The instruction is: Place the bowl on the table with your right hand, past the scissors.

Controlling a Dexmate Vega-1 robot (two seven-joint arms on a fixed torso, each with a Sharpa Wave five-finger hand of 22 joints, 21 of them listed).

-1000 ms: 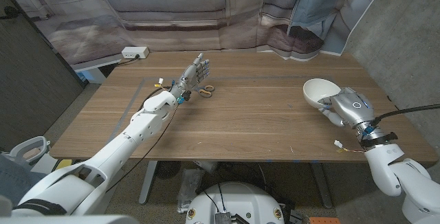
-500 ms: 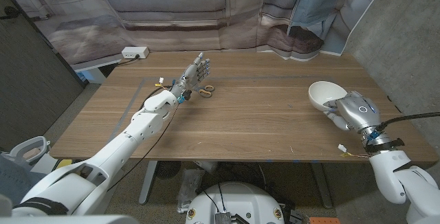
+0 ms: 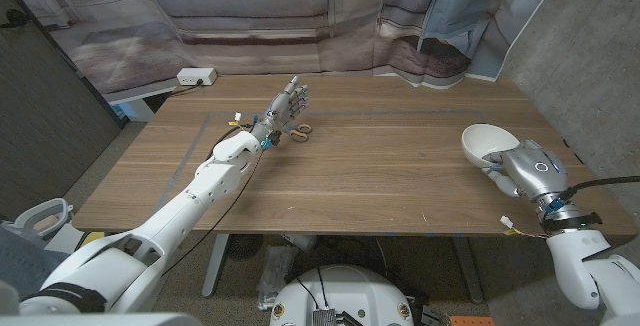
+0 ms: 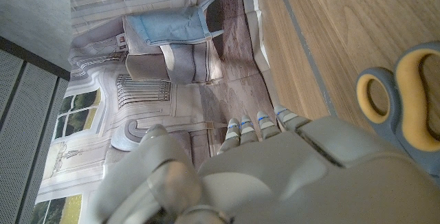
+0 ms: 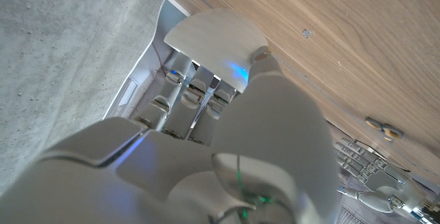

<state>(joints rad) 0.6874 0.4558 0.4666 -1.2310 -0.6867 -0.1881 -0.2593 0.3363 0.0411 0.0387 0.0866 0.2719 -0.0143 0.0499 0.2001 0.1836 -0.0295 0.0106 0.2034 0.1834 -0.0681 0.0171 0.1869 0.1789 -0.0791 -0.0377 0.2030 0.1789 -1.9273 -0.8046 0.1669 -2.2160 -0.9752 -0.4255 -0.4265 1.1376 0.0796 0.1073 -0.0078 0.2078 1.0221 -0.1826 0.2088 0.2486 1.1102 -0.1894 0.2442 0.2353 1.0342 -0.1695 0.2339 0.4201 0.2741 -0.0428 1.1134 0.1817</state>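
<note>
The white bowl (image 3: 485,142) is tilted in my right hand (image 3: 528,166), above the table's right edge, far from the scissors. In the right wrist view my fingers and thumb grip the bowl (image 5: 216,42) by its rim. The scissors (image 3: 298,131), with yellowish handles, lie on the wooden table (image 3: 380,176) at the back left of centre. My left hand (image 3: 285,104) reaches out just left of them, fingers straight and apart, holding nothing. In the left wrist view the scissors' handles (image 4: 405,93) lie beside my left hand (image 4: 295,176).
A white power strip (image 3: 196,76) sits on the table's far left corner. A printed sofa backdrop (image 3: 250,6) hangs behind the table. A concrete wall (image 3: 590,46) stands to the right.
My right hand has carried the bowl to the right and slightly nearer, towards the table's right edge. The left arm and the scissors have stayed put.
</note>
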